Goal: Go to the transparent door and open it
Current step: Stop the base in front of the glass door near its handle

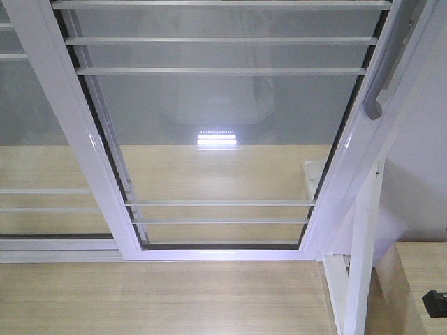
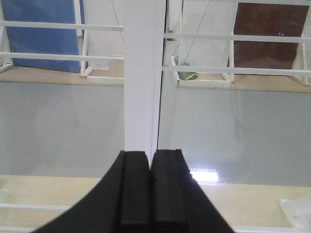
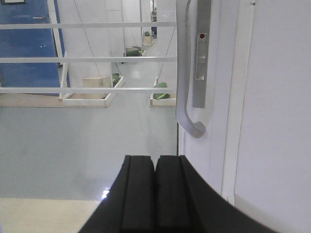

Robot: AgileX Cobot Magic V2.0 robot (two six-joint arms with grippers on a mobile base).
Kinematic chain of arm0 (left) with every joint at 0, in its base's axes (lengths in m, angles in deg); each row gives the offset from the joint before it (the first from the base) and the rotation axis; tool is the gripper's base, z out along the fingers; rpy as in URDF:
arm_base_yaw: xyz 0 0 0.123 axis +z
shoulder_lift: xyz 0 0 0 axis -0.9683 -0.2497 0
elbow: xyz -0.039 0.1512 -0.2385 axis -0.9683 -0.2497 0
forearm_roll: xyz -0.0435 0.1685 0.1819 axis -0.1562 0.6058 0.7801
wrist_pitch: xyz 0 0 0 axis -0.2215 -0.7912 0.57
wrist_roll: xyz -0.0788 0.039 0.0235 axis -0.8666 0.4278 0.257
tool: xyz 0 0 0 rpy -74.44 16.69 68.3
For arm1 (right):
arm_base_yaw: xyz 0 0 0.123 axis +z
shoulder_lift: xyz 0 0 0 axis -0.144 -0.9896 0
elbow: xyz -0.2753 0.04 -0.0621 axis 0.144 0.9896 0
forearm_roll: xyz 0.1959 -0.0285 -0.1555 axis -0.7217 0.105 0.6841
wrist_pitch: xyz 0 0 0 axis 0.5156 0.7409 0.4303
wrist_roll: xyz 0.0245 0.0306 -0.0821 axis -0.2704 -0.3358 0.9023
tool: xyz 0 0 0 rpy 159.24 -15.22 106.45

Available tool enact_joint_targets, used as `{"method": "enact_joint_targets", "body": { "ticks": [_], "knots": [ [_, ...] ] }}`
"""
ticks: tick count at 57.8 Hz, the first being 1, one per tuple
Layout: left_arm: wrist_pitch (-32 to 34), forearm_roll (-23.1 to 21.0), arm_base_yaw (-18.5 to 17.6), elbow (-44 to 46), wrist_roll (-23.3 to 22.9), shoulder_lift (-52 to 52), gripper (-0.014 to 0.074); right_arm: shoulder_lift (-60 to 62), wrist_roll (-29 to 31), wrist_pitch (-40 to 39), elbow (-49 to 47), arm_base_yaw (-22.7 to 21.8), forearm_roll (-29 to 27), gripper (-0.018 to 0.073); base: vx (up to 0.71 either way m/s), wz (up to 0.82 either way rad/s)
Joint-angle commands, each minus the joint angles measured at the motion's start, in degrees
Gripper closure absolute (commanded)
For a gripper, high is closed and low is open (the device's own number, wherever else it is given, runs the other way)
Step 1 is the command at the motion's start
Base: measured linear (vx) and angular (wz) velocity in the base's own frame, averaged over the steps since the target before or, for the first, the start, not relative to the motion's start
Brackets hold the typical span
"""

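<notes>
Black right pincer point(image 3: 155, 162) closed, aimed level below transparent door point(image 3: 87, 121) handle point(image 3: 181, 73) | left pincer point(image 2: 149, 158) closed, facing frame post point(image 2: 141, 73)

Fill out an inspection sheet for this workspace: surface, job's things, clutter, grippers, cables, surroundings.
Surface: light wood-look floor running up to the door's sill.
Job's things: transparent door, white frame with thin bars; grey pull handle and lock plate on its right side, untouched.
Clutter: one small black object at the lower right edge, too cropped to identify.
Grippers: left gripper jaws closed, empty, facing a white frame post; right gripper jaws closed, empty, below and left of the handle.
Cables: nothing seen.
Surroundings: handle-less glass panel to the left; grey floor and blue panel beyond the glass.
</notes>
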Motion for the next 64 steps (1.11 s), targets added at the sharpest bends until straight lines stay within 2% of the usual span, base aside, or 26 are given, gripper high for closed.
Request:
{"method": "enact_joint_targets", "body": {
  "ticks": [1, 18, 36, 42, 48, 51, 58, 64],
  "knots": [
    [4.8, -0.4, -0.3, -1.6, -0.2, -1.2, 0.0593, -0.9, 0.3, -4.9, 0.7, -0.4, 0.2, 0.0559, 0.0, 0.0],
    [7.9, -0.4, -0.3, -1.6, -0.2, -1.2, 0.0593, -0.9, 0.6, -5.2, 0.7, -0.4, 0.6, 0.0559, 0.0, 0.0],
    [23.3, -0.4, -0.3, -1.6, 0.3, -1.2, 0.0593, -0.9, 0.7, -5.2, 0.7, -0.4, 1.1, 0.0559, 0.0, 0.0],
    [26.7, -0.4, -0.3, -1.6, -2.7, -1.2, 0.0593, -0.9, 2.7, -5.7, 0.2, -0.4, 2.1, 0.0559, 0.0, 0.0],
    [26.5, -0.4, -0.3, -0.9, -10.3, -1.2, 0.0593, -0.9, 2.6, -6.7, -2.4, -0.4, 2.2, 0.0559, 0.0, 0.0],
    [24.7, -0.3, -0.3, 0.0, -11.9, -1.2, 0.0593, -0.9, 2.5, -6.0, -4.7, -0.4, 2.2, 0.0559, 0.0, 0.0],
    [15.6, 1.0, -0.3, 6.6, -11.7, -1.5, 0.0593, -1.8, 3.6, -0.4, -12.7, -0.4, 4.0, 0.0559, 0.0, 0.0],
    [9.7, 4.8, -0.3, 14.6, -9.1, -5.3, 0.0593, -7.1, 2.4, 8.3, -21.9, -0.4, 5.5, 0.0559, 0.0, 0.0]
  ]
}}
